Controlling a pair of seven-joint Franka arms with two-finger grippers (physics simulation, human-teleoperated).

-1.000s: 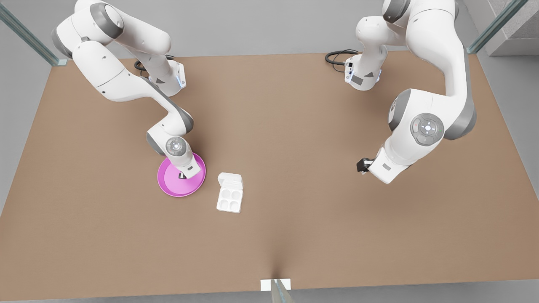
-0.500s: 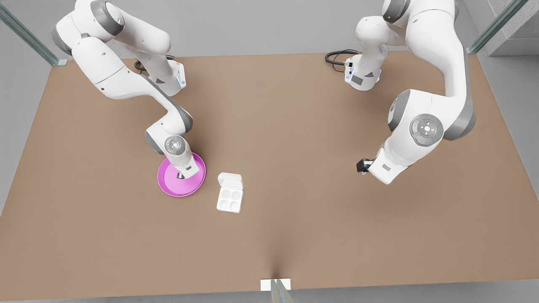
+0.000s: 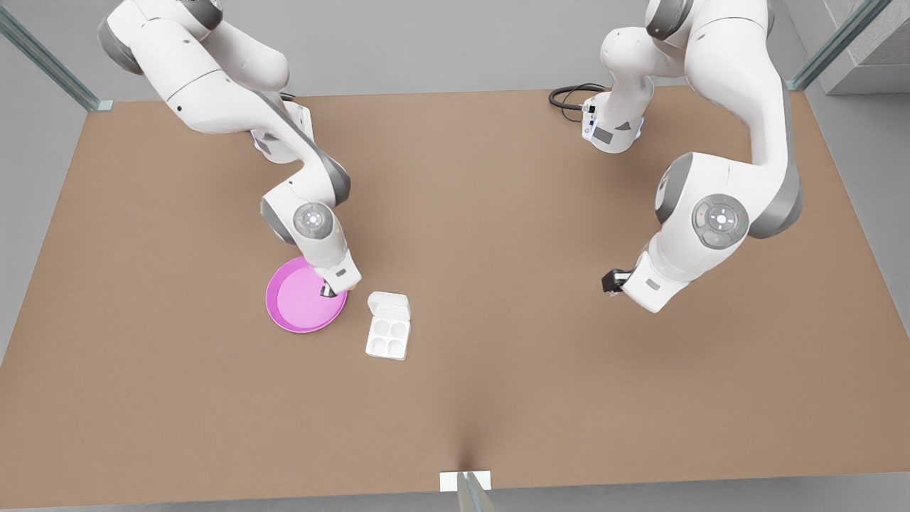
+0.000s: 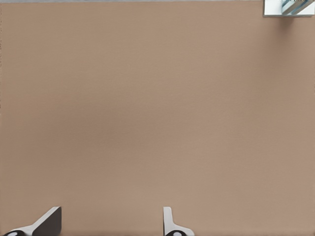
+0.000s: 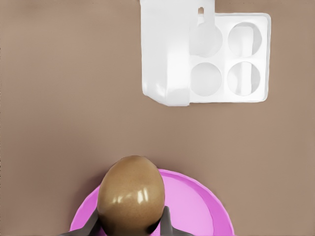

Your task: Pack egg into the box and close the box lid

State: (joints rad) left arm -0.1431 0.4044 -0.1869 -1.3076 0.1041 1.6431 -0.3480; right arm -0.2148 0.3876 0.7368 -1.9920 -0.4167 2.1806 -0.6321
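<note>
Seen nearest on the brown bench (image 3: 498, 370), toward the front view's left: the box (image 3: 387, 336), a white four-cup carton with every cup vacant and the box lid (image 3: 389, 306) swung open on its far side. Just left of it, the pink plate (image 3: 298, 302). Poised above the plate's right rim, the right gripper (image 3: 330, 289), fingers (image 5: 165, 222) clamped on the egg (image 5: 131, 194), held clear of the plate and short of the carton. Well apart at the front view's right, waiting over bare bench, the left gripper (image 3: 611, 279), its fingers (image 4: 170, 222) spread apart. Farthest back, a black cable (image 3: 569, 96) coiled beside an arm base.
</note>
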